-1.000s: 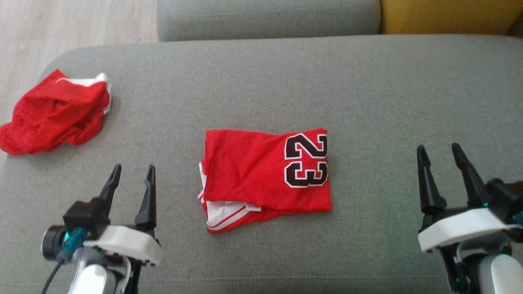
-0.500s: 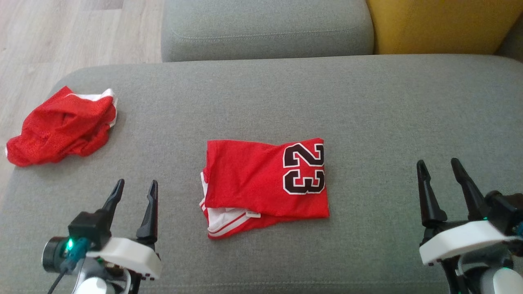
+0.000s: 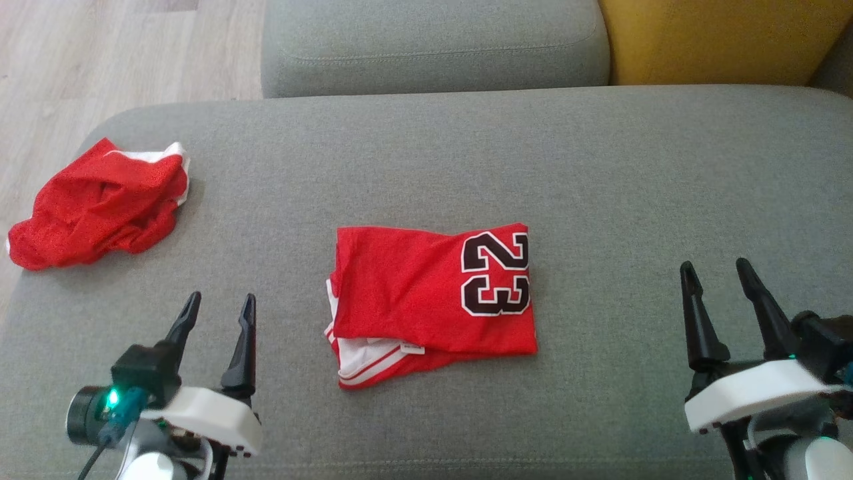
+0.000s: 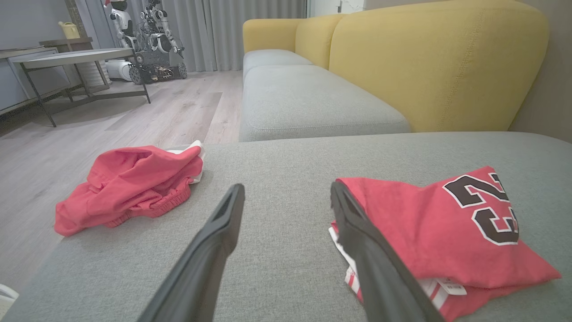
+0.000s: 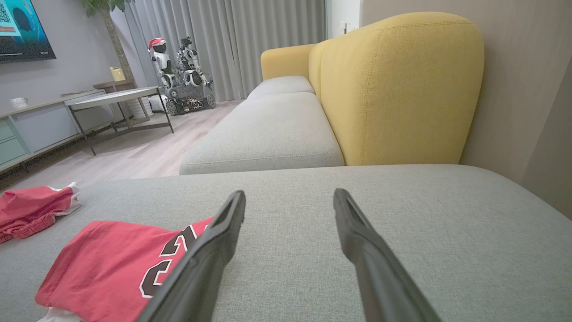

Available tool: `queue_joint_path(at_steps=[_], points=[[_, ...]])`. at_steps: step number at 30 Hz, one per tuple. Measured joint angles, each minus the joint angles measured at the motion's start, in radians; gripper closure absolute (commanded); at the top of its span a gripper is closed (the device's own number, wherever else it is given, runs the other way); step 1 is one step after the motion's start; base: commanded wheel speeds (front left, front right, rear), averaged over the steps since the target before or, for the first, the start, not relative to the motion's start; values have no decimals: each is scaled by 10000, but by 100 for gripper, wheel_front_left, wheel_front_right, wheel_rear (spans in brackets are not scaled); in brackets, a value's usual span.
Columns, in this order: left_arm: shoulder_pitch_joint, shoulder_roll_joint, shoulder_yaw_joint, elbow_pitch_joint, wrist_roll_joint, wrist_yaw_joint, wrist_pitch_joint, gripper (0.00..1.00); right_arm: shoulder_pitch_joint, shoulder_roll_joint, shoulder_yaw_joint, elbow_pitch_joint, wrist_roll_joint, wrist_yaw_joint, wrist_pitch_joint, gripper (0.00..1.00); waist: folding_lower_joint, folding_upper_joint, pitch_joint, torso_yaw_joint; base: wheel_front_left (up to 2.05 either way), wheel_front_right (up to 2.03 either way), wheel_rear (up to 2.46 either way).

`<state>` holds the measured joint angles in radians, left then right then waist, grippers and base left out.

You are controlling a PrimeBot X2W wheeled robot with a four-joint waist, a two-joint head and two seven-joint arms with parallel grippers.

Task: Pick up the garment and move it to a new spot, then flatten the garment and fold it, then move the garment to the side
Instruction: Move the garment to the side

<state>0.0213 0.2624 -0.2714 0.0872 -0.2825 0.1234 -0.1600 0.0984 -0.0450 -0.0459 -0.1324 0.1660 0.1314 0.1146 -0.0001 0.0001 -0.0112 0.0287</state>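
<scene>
On the grey sofa cushion [image 3: 600, 167], the garment [image 3: 413, 293] lies at the centre as a compact red rectangle, between the 2 grippers and touching neither. Judged from this layout, the pick-up, relocation, flattening and folding steps are complete; 1 step is left, moving the garment to the side. The left gripper [image 3: 221, 298] hangs near the garment's left edge with its fingers set moderately apart and nothing between them. The right gripper [image 3: 714, 265] sits well apart from the garment's right edge, its fingers likewise spread and empty. The garment's long axis runs left to right across the head view, parallel to the cushion's front edge. The number 23 [image 3: 496, 273] occupies the right end, turned sideways, with the 2 farther from the robot and the 3 nearer. White-trimmed layers and a small label [image 3: 413, 348] show at the near-left corner, so the loose edges appear to face the robot while the far edge looks closed. A second red garment [image 3: 100, 200] lies crumpled at the cushion's far-left corner, well apart from the folded one.
</scene>
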Motion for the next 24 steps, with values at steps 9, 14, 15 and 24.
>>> queue_joint_path(at_steps=[9,14,15,24], points=[[-1,33,-27,-17,-2,44,0,0,0,0,-35,2,2,0,0,0,0,0,46,50,0,0,0],[-12,58,-61,-90,-2,84,0,0,-4,0,-44,23,0,0,2,0,0,0,142,125,0,0,0],[-27,59,-73,-123,-2,84,0,0,-12,0,-40,46,0,0,2,0,0,0,196,156,0,0,0],[-779,42,-242,-196,-2,-17,-127,0,-768,0,591,1373,38,0,86,0,0,0,952,606,0,0,0]])
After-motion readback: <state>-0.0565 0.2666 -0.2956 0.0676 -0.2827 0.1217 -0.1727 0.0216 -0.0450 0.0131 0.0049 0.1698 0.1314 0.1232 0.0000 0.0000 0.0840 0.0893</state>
